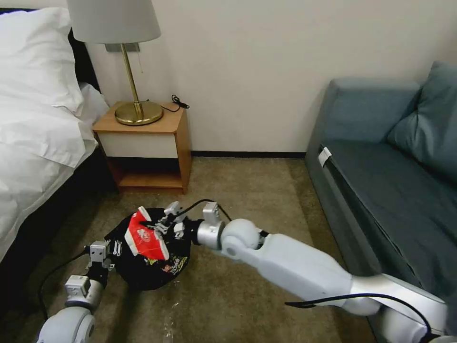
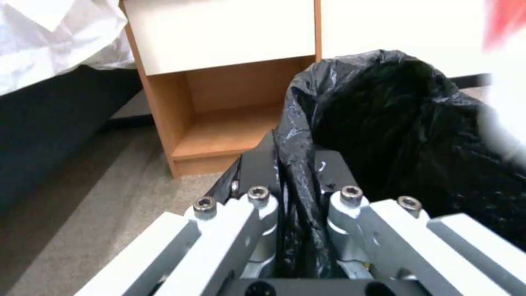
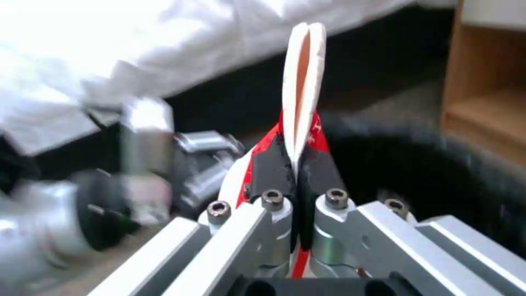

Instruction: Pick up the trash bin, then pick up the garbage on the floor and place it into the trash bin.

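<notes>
While the left gripper (image 2: 296, 197) pinches the crinkled black plastic bag at the rim of the small round trash bin (image 1: 147, 267), its jaws closed tight on a fold of the liner, the bin sits low over the beige carpet (image 1: 247, 190) in front of the robot. Whether it rests on the floor or hangs just above it cannot be told from the head view. Reaching in from the right side, the right gripper (image 3: 296, 172) holds a flat red-and-white snack packet (image 1: 145, 236) edge-on between its closed black pads (image 3: 271, 168), directly above the bin's dark open mouth. Inside the bin, beneath the packet, a bit of printed wrapper with yellow lettering (image 1: 177, 263) shows, though too small to identify for certain. Just beyond the bin stands a light wooden bedside table (image 1: 147, 147) with an open lower shelf, and on top of it a brass lamp with a pale shade (image 1: 135, 109). To the left is a bed with white linen (image 1: 38, 119); to the right, a blue-grey sofa (image 1: 381, 157).
</notes>
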Tool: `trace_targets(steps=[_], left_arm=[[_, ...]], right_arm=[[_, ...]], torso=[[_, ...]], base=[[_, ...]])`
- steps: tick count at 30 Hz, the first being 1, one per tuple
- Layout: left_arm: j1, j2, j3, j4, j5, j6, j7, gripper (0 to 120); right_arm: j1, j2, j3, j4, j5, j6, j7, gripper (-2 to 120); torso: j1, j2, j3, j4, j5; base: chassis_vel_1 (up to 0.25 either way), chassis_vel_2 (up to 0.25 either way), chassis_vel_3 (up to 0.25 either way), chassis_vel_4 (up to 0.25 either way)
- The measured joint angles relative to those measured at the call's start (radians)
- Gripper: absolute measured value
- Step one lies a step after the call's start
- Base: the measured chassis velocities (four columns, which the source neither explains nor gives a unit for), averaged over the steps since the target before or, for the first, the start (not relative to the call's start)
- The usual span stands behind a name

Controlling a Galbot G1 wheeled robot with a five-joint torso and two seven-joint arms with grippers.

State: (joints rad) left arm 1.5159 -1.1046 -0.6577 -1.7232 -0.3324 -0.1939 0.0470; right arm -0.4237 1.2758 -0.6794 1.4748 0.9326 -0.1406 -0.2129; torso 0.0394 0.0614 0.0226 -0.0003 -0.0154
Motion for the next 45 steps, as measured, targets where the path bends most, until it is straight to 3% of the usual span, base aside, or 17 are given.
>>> trace_targets(steps=[2, 6, 10, 12, 16, 18, 21, 23, 26, 28, 37, 43, 45], left_arm=[[0.004, -0.002, 0.000, -0.002, -0.001, -0.001, 0.004, 7], [0.006, -0.003, -0.002, 0.000, -0.002, -0.007, 0.007, 7], [0.006, -0.003, -0.001, 0.000, -0.005, -0.007, 0.006, 7], [0.006, -0.002, 0.001, -0.002, -0.005, -0.007, 0.005, 7], [0.006, 0.001, 0.001, -0.006, -0.004, -0.007, 0.005, 7], [0.008, 0.004, -0.002, -0.008, -0.004, -0.007, 0.005, 7], [0.010, 0.004, -0.006, -0.008, -0.004, -0.007, 0.005, 7], [0.014, 0.006, -0.014, -0.007, -0.002, -0.007, 0.006, 7], [0.016, 0.006, -0.019, -0.005, -0.002, -0.007, 0.007, 7], [0.019, 0.007, -0.031, 0.002, -0.001, -0.009, 0.009, 7], [0.022, 0.020, -0.051, 0.004, 0.000, -0.011, 0.011, 7], [0.019, 0.025, -0.043, -0.005, 0.001, -0.007, 0.008, 7], [0.012, 0.025, -0.027, -0.004, 0.011, -0.003, 0.006, 7]], right_arm=[[-0.010, 0.015, -0.007, -0.043, -0.021, 0.034, 0.003, 1], [-0.038, 0.031, -0.005, -0.096, -0.052, 0.080, 0.046, 20], [-0.045, 0.025, 0.000, -0.101, -0.061, 0.081, 0.053, 28], [-0.049, 0.012, 0.003, -0.097, -0.075, 0.080, 0.073, 42], [-0.054, -0.001, 0.003, -0.083, -0.081, 0.076, 0.099, 53], [-0.059, -0.012, 0.003, -0.074, -0.087, 0.076, 0.118, 64], [-0.060, -0.015, 0.003, -0.071, -0.087, 0.075, 0.124, 70], [-0.063, -0.018, 0.004, -0.071, -0.089, 0.076, 0.134, 82], [-0.063, -0.019, 0.007, -0.077, -0.092, 0.076, 0.136, 86], [-0.062, -0.025, 0.022, -0.116, -0.105, 0.078, 0.129, 99], [-0.056, -0.070, 0.100, -0.284, -0.194, 0.077, 0.046, 100], [-0.064, -0.100, 0.147, -0.379, -0.269, 0.066, 0.008, 100], [-0.082, -0.110, 0.194, -0.459, -0.354, 0.057, -0.017, 100]], torso=[[0.000, 0.000, 0.000, 0.0000, 0.0000], [0.000, 0.000, 0.000, -0.0001, 0.0001], [0.000, 0.000, 0.000, -0.0001, 0.0001], [0.000, 0.000, 0.000, -0.0001, 0.0001], [0.000, 0.000, 0.000, 0.0000, 0.0002], [0.000, 0.000, 0.000, -0.0002, 0.0002], [0.000, 0.000, 0.000, -0.0001, 0.0002], [0.000, 0.000, 0.000, -0.0001, 0.0002], [0.000, 0.000, 0.000, 0.0001, 0.0002], [0.000, 0.000, 0.000, 0.0002, 0.0001], [0.000, 0.000, 0.000, 0.0000, 0.0003], [0.000, 0.000, 0.000, -0.0001, 0.0004], [0.000, 0.000, 0.000, -0.0002, 0.0003]], base=[[0.000, 0.000, 0.000, 0.000], [0.000, 0.000, 0.000, 0.000], [0.000, 0.000, 0.000, 0.000], [0.000, 0.000, 0.000, 0.000], [0.000, 0.000, 0.000, 0.000], [0.000, 0.000, 0.000, 0.000], [0.000, 0.000, 0.000, 0.000], [0.000, 0.000, 0.000, 0.000], [0.000, 0.000, 0.000, 0.000], [0.000, 0.000, 0.000, 0.000], [0.000, 0.000, 0.000, 0.000], [0.000, 0.000, 0.000, 0.000], [0.000, 0.000, 0.000, 0.000]])
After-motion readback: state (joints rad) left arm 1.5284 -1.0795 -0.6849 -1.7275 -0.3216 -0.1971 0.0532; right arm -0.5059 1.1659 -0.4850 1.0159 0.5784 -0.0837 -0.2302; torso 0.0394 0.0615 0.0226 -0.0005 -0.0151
